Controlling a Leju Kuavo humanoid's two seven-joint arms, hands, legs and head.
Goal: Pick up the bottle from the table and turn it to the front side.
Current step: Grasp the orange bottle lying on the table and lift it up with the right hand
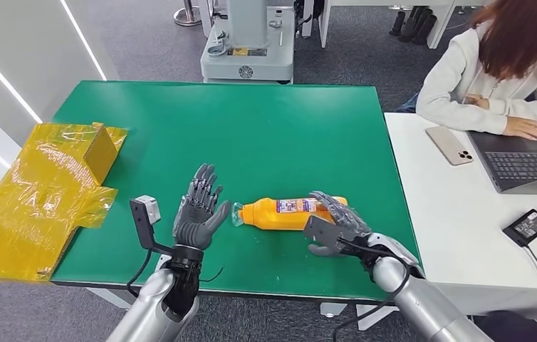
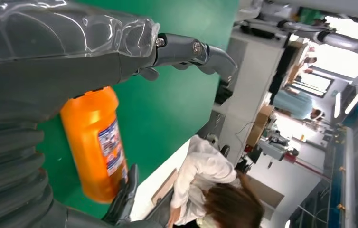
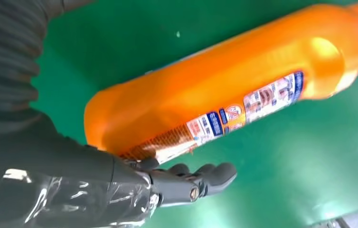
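Centrally, a green table is carrying the orange bottle, which is lying on its side near the front edge, cap end pointing toward the left hand. A yellow wrapped box is overhanging the table's left edge. A white desk is adjoining on the right, where a seated person is working at a laptop, with a phone and a power adapter lying nearby. A grey machine base is standing beyond the far edge.

Label text on the bottle is too blurred to read. The right hand is covering the bottle's base end.

The left hand is held in the air well above the table, fingers spread, holding nothing. The right hand is lying over the bottle's base end with fingers draped on it; whether it is actually gripping, I cannot tell.
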